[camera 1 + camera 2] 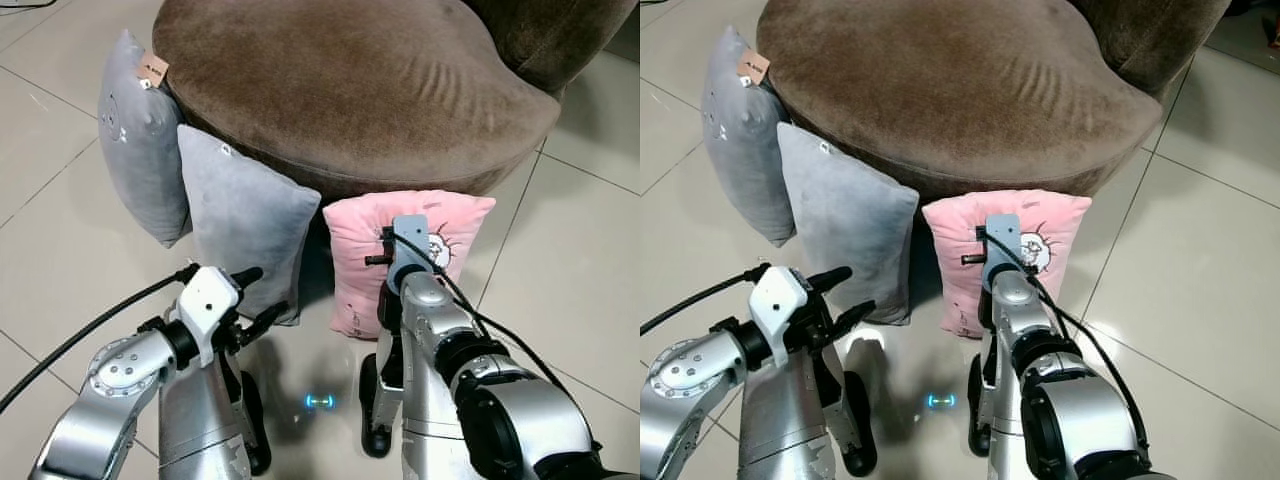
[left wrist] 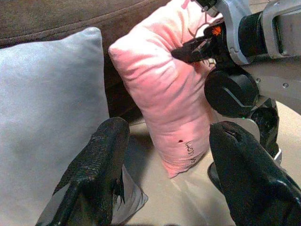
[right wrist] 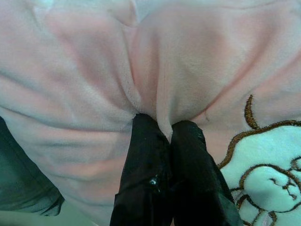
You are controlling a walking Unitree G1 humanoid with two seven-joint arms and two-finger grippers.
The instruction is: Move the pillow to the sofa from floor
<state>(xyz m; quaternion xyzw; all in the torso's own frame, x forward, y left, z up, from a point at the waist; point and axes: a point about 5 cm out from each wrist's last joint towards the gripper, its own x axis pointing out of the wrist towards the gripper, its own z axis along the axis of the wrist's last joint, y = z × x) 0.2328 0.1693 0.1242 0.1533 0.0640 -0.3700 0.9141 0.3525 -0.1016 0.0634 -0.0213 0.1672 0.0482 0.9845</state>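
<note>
1. The pink pillow (image 1: pixel 405 262) stands on edge on the tiled floor (image 1: pixel 60 260), its back leaning against the rounded front of the brown sofa (image 1: pixel 350 90). Its long axis runs roughly upright, and its embroidered face looks out toward the robot.
2. The right pincer (image 3: pixel 169 129) is pressed into the pillow's front face, its two black fingers drawn together on a fold of the pink fabric beside the embroidered figure.
3. The left pincer (image 2: pixel 164 155) hangs well above the floor, in front of a grey pillow, fingers (image 2: pixel 99 165) spread apart and holding nothing.
4. A grey pillow (image 1: pixel 240 220) stands on edge just beside the pink one on the robot's left, close to the left pincer.
5. A second grey pillow (image 1: pixel 140 140), bearing a small tag, leans against the sofa farther left, overlapped by the first.
</note>
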